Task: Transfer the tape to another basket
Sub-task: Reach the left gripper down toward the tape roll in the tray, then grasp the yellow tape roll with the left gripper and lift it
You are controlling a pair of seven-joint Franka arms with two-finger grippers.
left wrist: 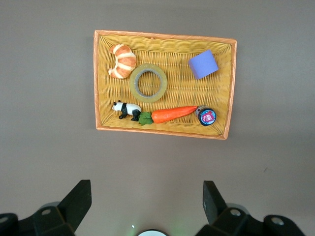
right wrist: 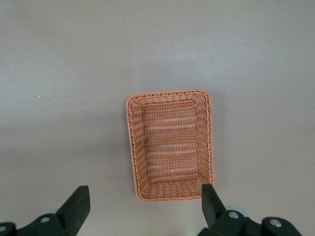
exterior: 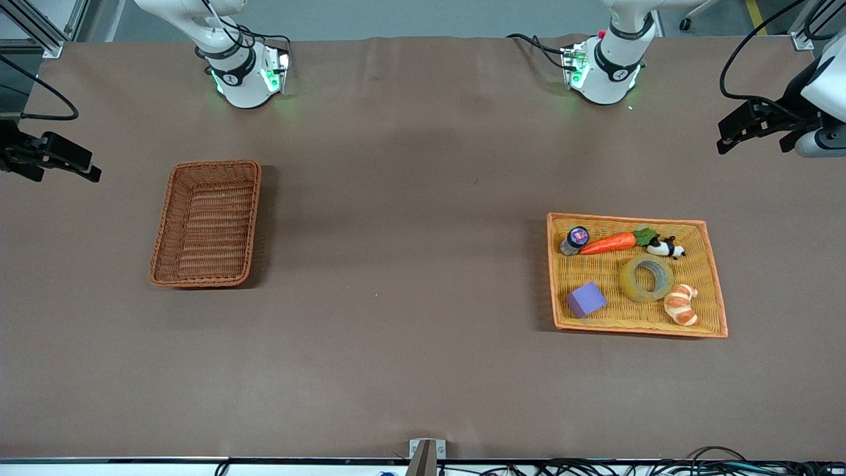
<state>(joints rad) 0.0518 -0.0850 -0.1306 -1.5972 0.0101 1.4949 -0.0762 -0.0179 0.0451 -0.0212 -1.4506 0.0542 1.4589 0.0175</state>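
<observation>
The tape [exterior: 646, 278], a yellowish-olive ring with a grey core, lies flat in the shallow yellow tray [exterior: 628, 218] beside a croissant toy [exterior: 681, 304]. It also shows in the left wrist view [left wrist: 148, 82]. The reddish-brown basket [exterior: 206, 225] stands empty toward the right arm's end of the table and fills the middle of the right wrist view [right wrist: 170, 147]. My left gripper [exterior: 753, 142] hangs open and empty, high over the table's edge at the left arm's end [left wrist: 145, 189]. My right gripper [exterior: 63, 173] hangs open and empty, high over the table at the right arm's end [right wrist: 145, 194].
The tray also holds a purple block [exterior: 585, 299], a toy carrot [exterior: 611, 243], a panda figure [exterior: 665, 247] and a small round jar [exterior: 576, 239]. Bare brown tabletop lies between the tray and the basket.
</observation>
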